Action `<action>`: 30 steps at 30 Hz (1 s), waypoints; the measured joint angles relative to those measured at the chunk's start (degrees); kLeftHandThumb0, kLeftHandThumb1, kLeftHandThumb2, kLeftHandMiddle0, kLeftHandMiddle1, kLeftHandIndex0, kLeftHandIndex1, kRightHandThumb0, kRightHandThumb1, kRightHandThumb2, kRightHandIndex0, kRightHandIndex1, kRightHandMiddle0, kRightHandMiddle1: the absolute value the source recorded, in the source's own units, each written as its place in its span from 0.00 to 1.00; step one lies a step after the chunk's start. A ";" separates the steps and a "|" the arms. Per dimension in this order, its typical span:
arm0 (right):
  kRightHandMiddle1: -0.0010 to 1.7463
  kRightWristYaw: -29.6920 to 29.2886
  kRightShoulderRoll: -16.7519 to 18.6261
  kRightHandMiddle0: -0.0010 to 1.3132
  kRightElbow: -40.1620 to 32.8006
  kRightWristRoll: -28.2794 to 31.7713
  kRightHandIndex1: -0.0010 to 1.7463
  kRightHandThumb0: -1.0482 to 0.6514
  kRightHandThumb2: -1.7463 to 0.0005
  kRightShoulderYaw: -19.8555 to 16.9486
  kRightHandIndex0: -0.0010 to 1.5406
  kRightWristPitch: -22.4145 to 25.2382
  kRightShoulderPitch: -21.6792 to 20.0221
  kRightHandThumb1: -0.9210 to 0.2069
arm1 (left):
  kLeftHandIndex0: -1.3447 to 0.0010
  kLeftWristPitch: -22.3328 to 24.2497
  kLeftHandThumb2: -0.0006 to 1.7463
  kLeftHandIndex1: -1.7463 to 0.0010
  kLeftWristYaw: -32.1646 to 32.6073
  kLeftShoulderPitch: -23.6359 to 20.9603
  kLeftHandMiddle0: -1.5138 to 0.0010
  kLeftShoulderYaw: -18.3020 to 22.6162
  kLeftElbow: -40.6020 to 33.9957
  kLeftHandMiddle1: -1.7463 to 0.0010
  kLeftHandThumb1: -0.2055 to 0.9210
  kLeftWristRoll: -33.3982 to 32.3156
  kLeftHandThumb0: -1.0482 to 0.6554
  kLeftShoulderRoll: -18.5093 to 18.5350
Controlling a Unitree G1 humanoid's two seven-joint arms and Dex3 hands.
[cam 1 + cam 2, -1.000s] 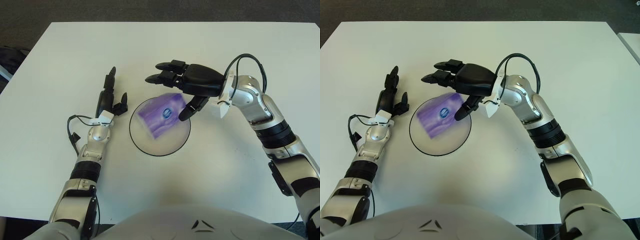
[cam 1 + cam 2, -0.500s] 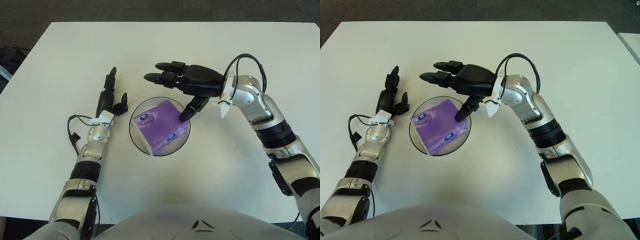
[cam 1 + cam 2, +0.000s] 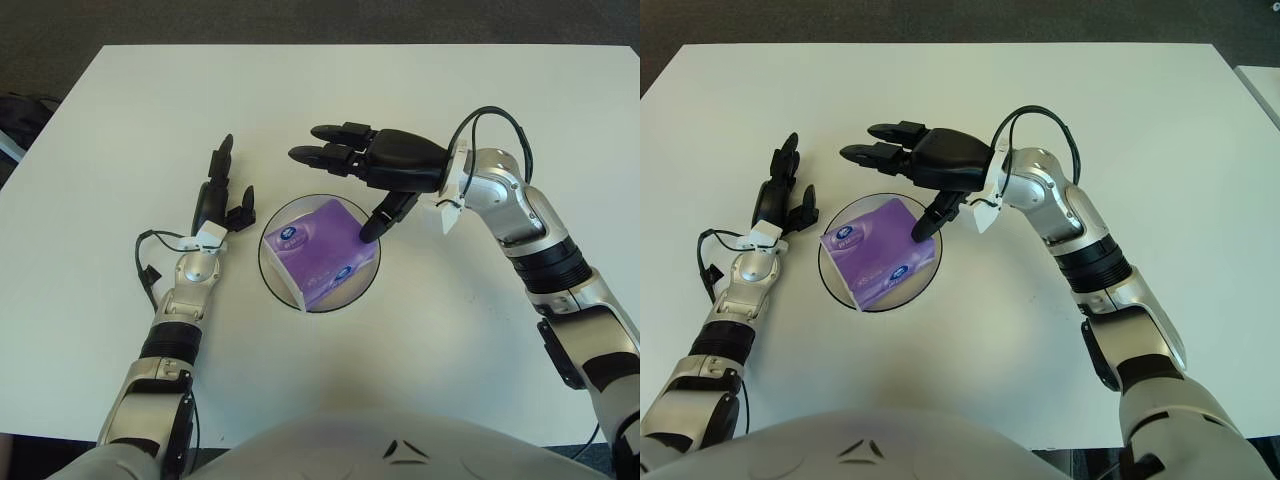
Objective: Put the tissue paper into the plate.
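A purple tissue pack (image 3: 320, 249) lies in the round clear plate (image 3: 370, 281) at the table's middle. My right hand (image 3: 345, 180) hovers over the plate's far right side, its black fingers spread and holding nothing; its thumb (image 3: 380, 220) points down beside the pack's right edge. My left hand (image 3: 222, 195) shows left of the plate, fingers extended and empty.
The white table (image 3: 450, 350) stretches around the plate on all sides. A dark object (image 3: 18, 115) sits beyond the table's left edge. Black cables run along both forearms.
The tissue pack dropped from under my right hand and settled flat in the plate. My right hand has stayed spread above it; the left hand has not moved.
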 measured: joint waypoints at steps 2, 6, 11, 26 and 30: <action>0.00 0.00 0.00 0.00 0.27 0.00 0.00 0.00 0.80 0.00 0.00 -0.32 -0.12 0.00 | 1.00 -0.06 0.50 0.85 0.00 -0.09 0.89 0.00 0.13 1.00 1.00 0.00 0.17 0.00; 0.00 -0.01 0.01 0.00 1.26 0.05 0.00 0.00 0.79 0.00 0.00 -0.94 -0.31 0.00 | 1.00 -0.18 0.50 0.84 0.01 -0.39 0.89 0.01 0.65 1.00 1.00 0.01 0.17 0.00; 0.00 -0.30 0.27 0.00 3.08 0.39 0.00 0.00 0.77 -0.14 0.00 -1.34 -0.36 0.00 | 1.00 -0.32 0.50 0.84 0.03 -0.71 0.90 0.03 1.21 1.00 1.00 0.01 0.18 0.00; 0.00 -4.33 1.17 0.00 9.03 7.92 0.00 0.00 0.74 -7.66 0.00 0.92 -2.26 0.00 | 1.00 -0.54 0.49 0.81 2.19 -3.18 0.88 0.21 4.52 1.00 1.00 0.06 0.19 0.01; 0.00 -7.15 1.30 0.00 10.53 7.93 0.00 0.00 0.76 -9.81 0.00 2.11 -2.47 0.00 | 1.00 -0.66 0.48 0.80 2.76 -3.56 0.88 0.22 5.20 1.00 1.00 0.06 0.19 0.01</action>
